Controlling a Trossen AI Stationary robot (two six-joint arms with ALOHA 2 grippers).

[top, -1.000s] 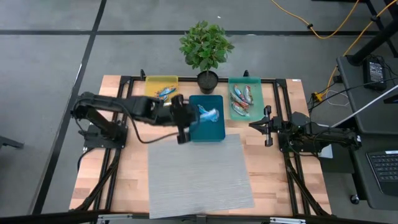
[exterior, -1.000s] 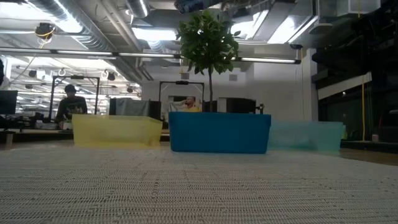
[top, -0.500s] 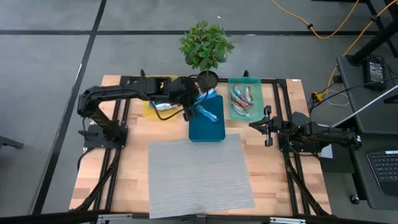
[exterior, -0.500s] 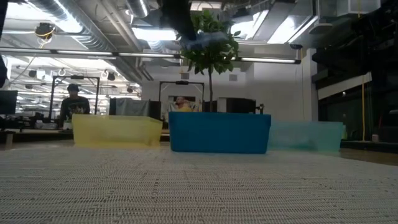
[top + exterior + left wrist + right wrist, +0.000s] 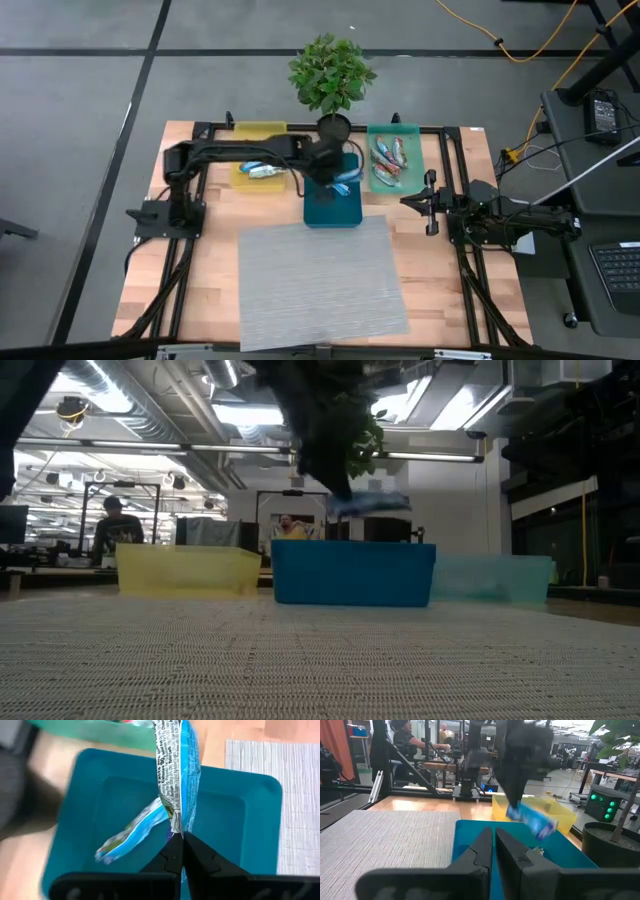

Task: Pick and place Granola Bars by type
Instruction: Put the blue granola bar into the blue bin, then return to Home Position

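Blue bar (image 5: 181,775) pinched at one end by left gripper (image 5: 179,839), fingers pressed together on the wrapper; its long axis runs straight out ahead of the fingertips, in the air. Directly below gripper: blue tray (image 5: 240,825), one matching bar (image 5: 131,832) already lying inside. Release here should drop it in. Yellow tray (image 5: 243,132) and teal tray (image 5: 412,135) flank it. Right gripper (image 5: 420,203) parked off to the side, fingers together, empty.
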